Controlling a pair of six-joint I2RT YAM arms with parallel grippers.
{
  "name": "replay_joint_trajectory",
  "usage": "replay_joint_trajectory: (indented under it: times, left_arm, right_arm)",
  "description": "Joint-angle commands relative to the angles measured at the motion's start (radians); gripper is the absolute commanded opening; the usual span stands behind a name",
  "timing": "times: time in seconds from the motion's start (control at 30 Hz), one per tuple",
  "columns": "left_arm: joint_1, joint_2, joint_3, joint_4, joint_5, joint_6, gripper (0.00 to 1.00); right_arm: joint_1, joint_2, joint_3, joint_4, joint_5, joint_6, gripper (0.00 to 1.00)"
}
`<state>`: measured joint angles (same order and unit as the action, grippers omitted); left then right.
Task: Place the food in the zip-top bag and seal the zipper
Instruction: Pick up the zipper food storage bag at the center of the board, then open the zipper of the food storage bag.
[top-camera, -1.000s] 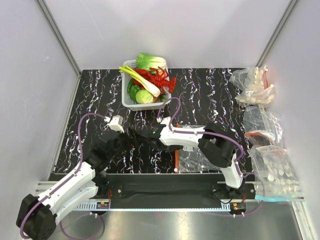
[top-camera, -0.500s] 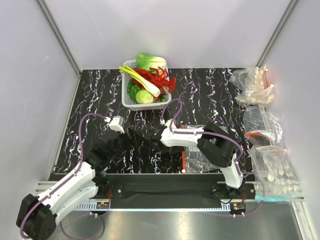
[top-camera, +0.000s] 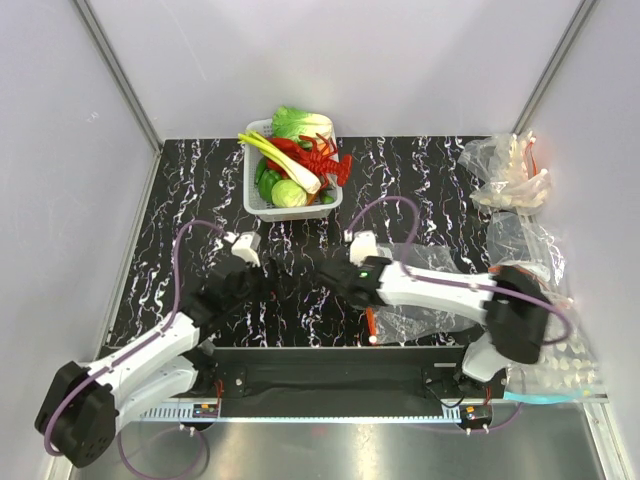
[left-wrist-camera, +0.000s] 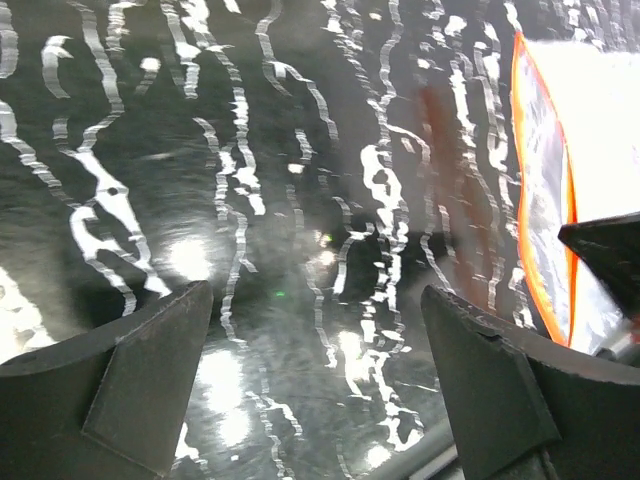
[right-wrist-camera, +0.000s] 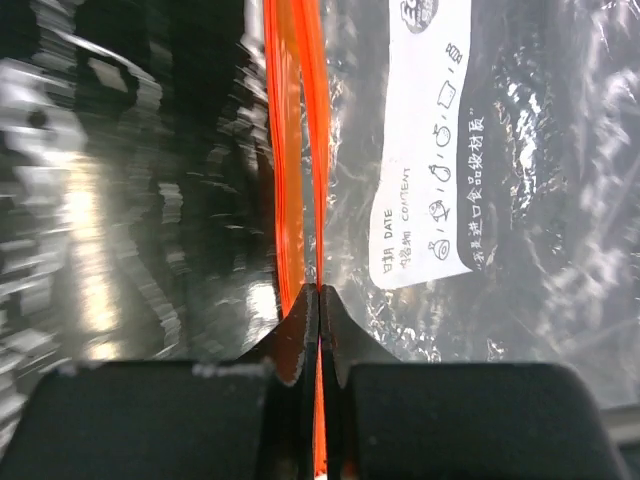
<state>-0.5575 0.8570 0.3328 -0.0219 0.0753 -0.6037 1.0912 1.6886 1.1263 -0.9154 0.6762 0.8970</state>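
Note:
The clear zip-top bag (top-camera: 425, 312) lies flat at the near middle-right of the table, white label (right-wrist-camera: 430, 140) up. Its red-orange zipper (right-wrist-camera: 300, 120) runs along the bag's left edge. My right gripper (right-wrist-camera: 318, 290) is shut on the zipper (top-camera: 370, 322), with the strip pinched between the closed tips. My left gripper (left-wrist-camera: 315, 290) hovers open over bare marble just left of the bag (left-wrist-camera: 590, 120), holding nothing. The red lobster (top-camera: 325, 160) and the pale cabbage (top-camera: 289, 193) lie in the white basket (top-camera: 250, 185) at the back.
The basket also holds a bok choy (top-camera: 300, 122) and a leek (top-camera: 280, 158). Other clear bags lie along the right edge: a crumpled heap (top-camera: 505, 170), one mid-right (top-camera: 525, 250) and one near the front (top-camera: 548, 345). A metal rail borders the table's near edge.
My right gripper has closed onto the zipper and its arm has swung right, shifting the bag's strip slightly right. The left gripper moved a little toward the bag, still open.

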Motion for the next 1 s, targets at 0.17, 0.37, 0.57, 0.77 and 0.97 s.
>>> replay_joint_trajectory:
  times: [0.17, 0.37, 0.57, 0.77, 0.97]
  left_arm:
    - [-0.223, 0.086, 0.110, 0.218, -0.008, -0.087, 0.94]
    - [-0.295, 0.226, 0.153, 0.298, -0.042, -0.126, 0.94]
    - [-0.295, 0.327, 0.205, 0.343, -0.060, -0.119, 0.93]
    - [-0.295, 0.456, 0.267, 0.410, -0.058, -0.139, 0.87]
    - [-0.294, 0.562, 0.330, 0.445, -0.066, -0.104, 0.25]
  right_arm:
    - [-0.004, -0.302, -0.120, 0.351, -0.102, -0.127, 0.00]
    - [-0.004, -0.362, -0.132, 0.385, -0.145, -0.144, 0.00]
    - [-0.002, -0.408, -0.148, 0.406, -0.181, -0.138, 0.00]
    - [-0.004, -0.435, -0.148, 0.401, -0.210, -0.136, 0.00]
    - [-0.002, -0.475, -0.148, 0.353, -0.196, -0.138, 0.00]
